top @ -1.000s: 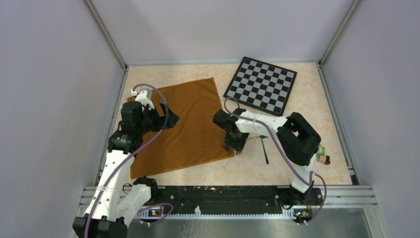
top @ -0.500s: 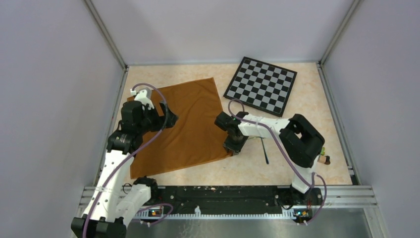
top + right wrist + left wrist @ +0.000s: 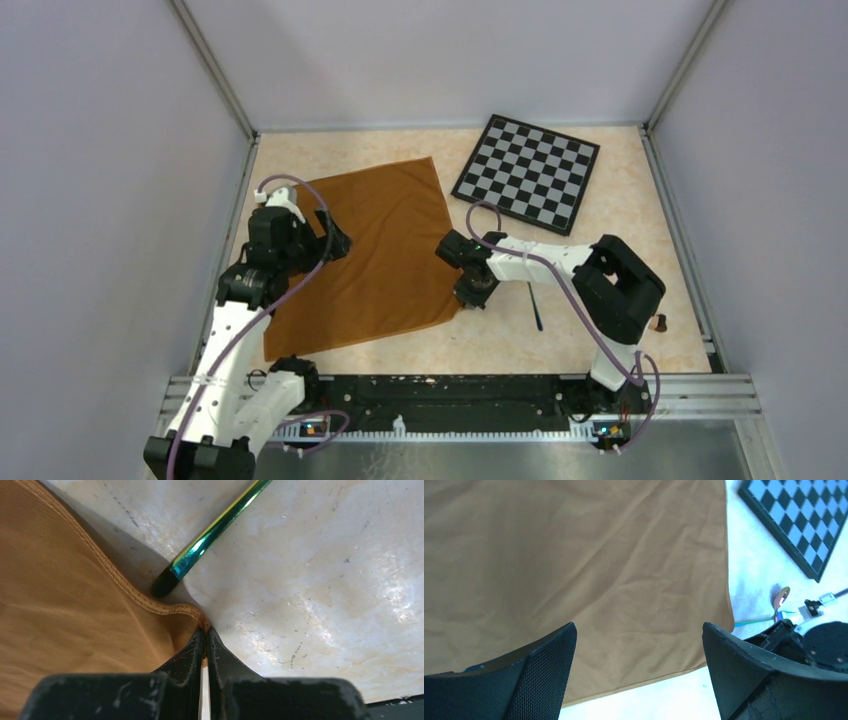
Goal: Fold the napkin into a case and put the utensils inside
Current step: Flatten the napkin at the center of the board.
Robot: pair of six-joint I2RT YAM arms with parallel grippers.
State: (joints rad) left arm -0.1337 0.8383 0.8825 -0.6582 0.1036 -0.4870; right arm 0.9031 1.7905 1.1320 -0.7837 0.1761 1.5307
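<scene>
I see the napkin (image 3: 375,250) lying spread flat on the table (image 3: 620,230), left of the board (image 3: 527,172). My right gripper (image 3: 206,635) is closed tight on its near right corner, and the cloth goes in between the fingers (image 3: 192,652). My left gripper (image 3: 638,630) hangs wide open above the left part of the napkin and holds nothing. The utensils (image 3: 535,305) lie on the bare table just right of that corner. There I can make out the spoon (image 3: 781,596) and a shiny green handle (image 3: 215,530), its end just beside the napkin's edge.
</scene>
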